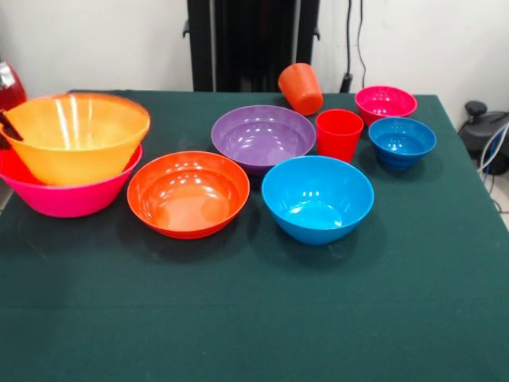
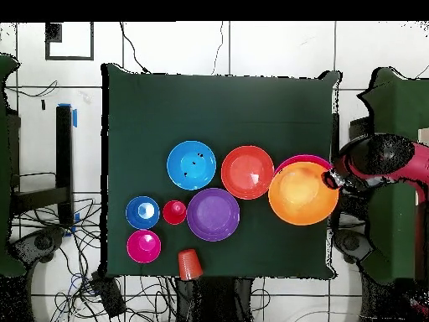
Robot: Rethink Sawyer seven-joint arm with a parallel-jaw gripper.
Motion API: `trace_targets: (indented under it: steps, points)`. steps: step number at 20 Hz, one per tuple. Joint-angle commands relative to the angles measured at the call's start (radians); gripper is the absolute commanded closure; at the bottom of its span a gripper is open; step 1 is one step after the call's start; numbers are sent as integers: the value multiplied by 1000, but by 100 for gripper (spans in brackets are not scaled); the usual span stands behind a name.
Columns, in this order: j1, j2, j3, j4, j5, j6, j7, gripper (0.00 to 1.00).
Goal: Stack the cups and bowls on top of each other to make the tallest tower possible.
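We see the big yellow-orange bowl (image 1: 77, 135) sitting tilted inside the big pink bowl (image 1: 60, 195) at the table's (image 1: 254, 318) left edge in the front view; this pair is the only nesting so far. The gripper (image 2: 334, 179) meets the yellow-orange bowl's rim from beyond the table edge, and dark tips show at that rim in the front view, clenched on it. Every other container looks empty: a red-orange bowl (image 1: 188, 193) just beside the pink one; the purple bowl (image 1: 263, 137) behind it; the medium blue bowl (image 1: 317, 198) in front of the purple one. The red cup (image 1: 339, 134) stands upright between the purple bowl and the small blue bowl (image 1: 402, 142); the small magenta bowl (image 1: 386, 103) sits behind that; the orange cup (image 1: 301, 87) lies tipped near the far edge. The near half of the green cloth lies open.
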Motion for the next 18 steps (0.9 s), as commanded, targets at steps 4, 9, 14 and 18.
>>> trace_targets:
  steps: [4, 9, 14, 18]
  points:
    - [33, -31, 23, 39, -74, -113, -337, 100]
    - [17, -41, 16, 60, -68, -126, -343, 100]
    - [6, -45, 7, 70, -66, -128, -340, 100]
    - [-11, -45, 1, 82, -51, -122, -326, 0]
